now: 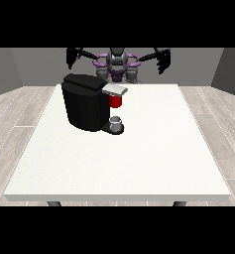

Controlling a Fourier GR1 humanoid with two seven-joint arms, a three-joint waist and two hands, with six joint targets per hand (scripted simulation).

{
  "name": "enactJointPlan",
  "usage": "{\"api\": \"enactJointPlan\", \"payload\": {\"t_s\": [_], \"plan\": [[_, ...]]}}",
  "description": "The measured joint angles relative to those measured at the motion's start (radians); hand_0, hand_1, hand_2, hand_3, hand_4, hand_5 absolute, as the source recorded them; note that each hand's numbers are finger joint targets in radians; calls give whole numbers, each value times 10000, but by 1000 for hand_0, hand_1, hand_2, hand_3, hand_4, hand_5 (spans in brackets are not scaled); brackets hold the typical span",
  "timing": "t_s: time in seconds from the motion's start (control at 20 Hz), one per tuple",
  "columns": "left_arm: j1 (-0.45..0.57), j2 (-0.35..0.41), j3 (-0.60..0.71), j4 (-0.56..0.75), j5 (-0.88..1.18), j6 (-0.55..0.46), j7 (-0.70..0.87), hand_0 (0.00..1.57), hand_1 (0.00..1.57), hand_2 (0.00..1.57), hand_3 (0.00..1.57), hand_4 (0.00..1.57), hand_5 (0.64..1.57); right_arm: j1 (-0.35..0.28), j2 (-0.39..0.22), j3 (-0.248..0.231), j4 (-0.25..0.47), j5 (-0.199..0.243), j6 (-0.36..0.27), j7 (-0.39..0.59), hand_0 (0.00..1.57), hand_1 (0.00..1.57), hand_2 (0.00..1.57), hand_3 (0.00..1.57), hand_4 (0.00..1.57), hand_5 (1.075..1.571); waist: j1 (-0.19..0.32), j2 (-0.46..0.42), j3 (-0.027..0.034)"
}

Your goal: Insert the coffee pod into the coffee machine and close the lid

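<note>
**Both hands raised behind the coffee machine, lid apparently down**

Front view: The black coffee machine (85,106) stands on the white table (139,168), toward its far side and to the view's left of centre. A silver-grey lid (115,90) lies roughly flat on top of the brew head, on the side of the machine toward the view's right. Directly under that lid a red part (115,101) shows; it may be the coffee pod seated in its holder, though that cannot be told for certain. Below it, on the machine's drip base, stands a small grey cup (117,120).

The robot is behind the machine. The hand at the view's left (75,56) and the hand at the view's right (162,59) are both lifted well above and apart from the machine, touching nothing. Their fingers hang straight or relaxed, holding nothing.

Judging from this, the pod appears inserted and the lid down or nearly so; little if anything seems left.
</note>
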Motion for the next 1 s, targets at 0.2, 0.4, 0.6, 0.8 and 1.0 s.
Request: {"api": "enactJointPlan", "payload": {"t_s": [0.2, 0.4, 0.6, 0.8, 1.0], "plan": [[764, -182, -38, -226, 224, -22, -5, 0, 0, 0, 0, 414, 1571, -298, -207, 305, -444, 83, 406, 261, 0, 0, 0, 0, 239, 1571, 234, -269, 5], [1272, -370, -561, -796, 872, -9, 135, 0, 0, 0, 0, 368, 1571, -732, -636, -64, -86, -13, 615, 168, 0, 0, 0, 0, 0, 1571, 679, -169, 6], [1516, -436, -1110, -1587, 1557, -148, 714, 0, 0, 0, 0, 385, 1571, -1317, -885, -549, 432, -268, 621, 497, 0, 0, 0, 0, 175, 1571, 1115, -40, 9], [1742, -376, -1314, -2402, 1944, -324, 970, 0, 0, 0, 0, 391, 1571, -1919, -976, -920, 803, -673, 715, 833, 0, 0, 0, 0, 186, 1571, 1347, 387, 9], [2136, -413, -1630, -3232, 2208, -249, 1230, 0, 0, 0, 0, 356, 1571, -2475, -947, -1214, 1181, -1106, 743, 1264, 0, 0, 0, 0, 176, 1571, 1500, 678, 12]]}}
